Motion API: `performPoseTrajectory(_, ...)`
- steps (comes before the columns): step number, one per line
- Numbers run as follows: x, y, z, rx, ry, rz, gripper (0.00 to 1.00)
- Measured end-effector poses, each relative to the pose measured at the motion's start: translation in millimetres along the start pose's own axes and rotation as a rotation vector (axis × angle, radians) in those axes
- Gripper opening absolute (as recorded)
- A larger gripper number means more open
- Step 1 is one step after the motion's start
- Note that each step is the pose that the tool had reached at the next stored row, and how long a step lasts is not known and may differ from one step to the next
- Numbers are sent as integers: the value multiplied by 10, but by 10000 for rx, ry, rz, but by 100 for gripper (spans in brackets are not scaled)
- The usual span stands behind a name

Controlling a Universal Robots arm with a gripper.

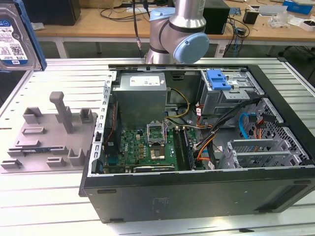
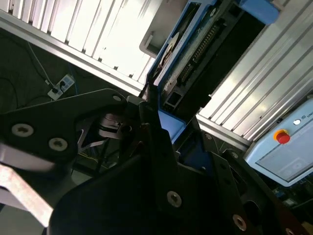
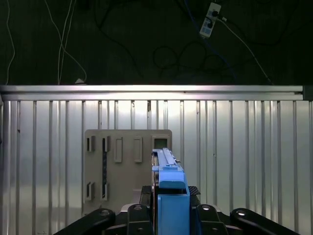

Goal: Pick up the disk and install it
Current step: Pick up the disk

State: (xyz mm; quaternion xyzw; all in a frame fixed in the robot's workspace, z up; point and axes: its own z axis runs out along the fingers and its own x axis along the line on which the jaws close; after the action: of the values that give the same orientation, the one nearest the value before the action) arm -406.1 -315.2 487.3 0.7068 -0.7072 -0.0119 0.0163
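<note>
One flat silver disk (image 1: pixel 15 39) framed in a blue plastic carrier is hanging in the air, and one black gripper (image 3: pixel 170 191) is clamping it. One open black computer case (image 1: pixel 197 189) is lying on its side, housing one grey boxy power supply (image 1: pixel 142 96), one green motherboard (image 1: pixel 147 147) and one blue plastic latch piece (image 1: pixel 218 78). One grey plastic fixture plate (image 1: pixel 29 147) is sitting beside the case. One silver-and-blue robot arm (image 1: pixel 179 29) is standing behind it. One white power strip (image 3: pixel 210 17) is lying on the floor.
</note>
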Motion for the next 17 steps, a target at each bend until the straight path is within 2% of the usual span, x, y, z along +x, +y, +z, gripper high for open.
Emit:
performPoseTrajectory(12,2,1,-8,1,0,0,36)
performPoseTrajectory(17,38,-14,-10,2,-1,0,36)
